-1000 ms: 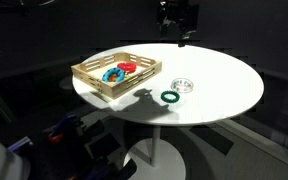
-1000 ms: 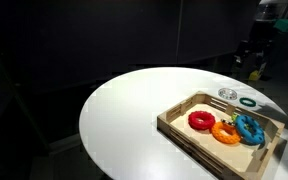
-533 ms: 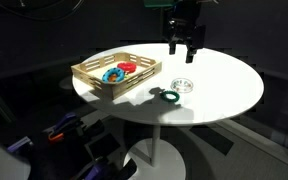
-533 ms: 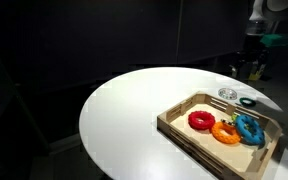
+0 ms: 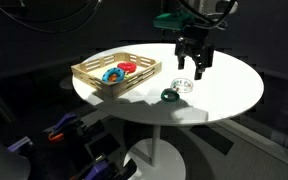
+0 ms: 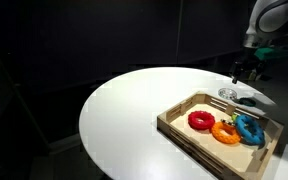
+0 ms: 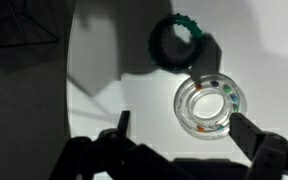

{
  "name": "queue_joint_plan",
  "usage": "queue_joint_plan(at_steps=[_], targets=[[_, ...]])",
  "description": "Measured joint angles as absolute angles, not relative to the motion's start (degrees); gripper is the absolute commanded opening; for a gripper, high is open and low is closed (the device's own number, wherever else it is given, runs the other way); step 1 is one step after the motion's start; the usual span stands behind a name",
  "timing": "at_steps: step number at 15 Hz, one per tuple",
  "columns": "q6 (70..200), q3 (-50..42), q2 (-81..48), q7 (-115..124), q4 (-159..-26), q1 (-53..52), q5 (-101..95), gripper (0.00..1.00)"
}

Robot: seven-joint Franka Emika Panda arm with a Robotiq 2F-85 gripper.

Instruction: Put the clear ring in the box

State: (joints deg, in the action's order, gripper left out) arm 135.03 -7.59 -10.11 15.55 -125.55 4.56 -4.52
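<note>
The clear ring (image 7: 211, 104) is a glassy ring with small coloured beads inside, lying on the white table; it also shows in both exterior views (image 5: 184, 86) (image 6: 227, 94). My gripper (image 7: 180, 128) is open and empty, hovering above the ring with its fingers spread beside it; it shows above the ring in an exterior view (image 5: 191, 68). The box (image 5: 89, 78) is a light wooden slatted tray holding red, orange and blue rings, also seen in an exterior view (image 6: 174, 116).
A dark green ring (image 7: 176, 43) lies on the table close beside the clear ring, also in an exterior view (image 5: 169, 96). The round white table (image 5: 229, 90) ends in a curved edge; darkness surrounds it.
My gripper has moved from the table's far edge down and over toward the clear ring, and now hangs just above it. The rings and box have not moved.
</note>
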Motion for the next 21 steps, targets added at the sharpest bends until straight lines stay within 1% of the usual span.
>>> queue_joint_plan(at_steps=[11, 13, 14, 15, 16, 17, 18, 20, 21], targets=[[137.67, -8.18, -15.82, 15.75, -123.72, 4.56, -4.52, 1.00], [137.67, -8.20, -16.64, 15.76, -123.31, 4.53, -4.52, 0.97], [137.67, -8.20, -17.04, 15.77, -123.08, 4.49, -4.52, 0.94], [137.67, -8.20, -17.40, 15.78, -122.88, 4.44, -4.52, 0.86], [137.67, -8.20, -17.76, 15.78, -122.69, 4.39, -4.52, 0.81], [137.67, -8.20, -18.07, 15.78, -122.54, 4.33, -4.52, 0.71], [137.67, -8.20, -18.36, 15.79, -122.38, 4.26, -4.52, 0.66], [137.67, -8.20, -18.72, 15.79, -122.12, 4.16, -4.52, 0.58], [137.67, -8.20, -18.84, 15.79, -121.98, 4.13, -4.52, 0.61]])
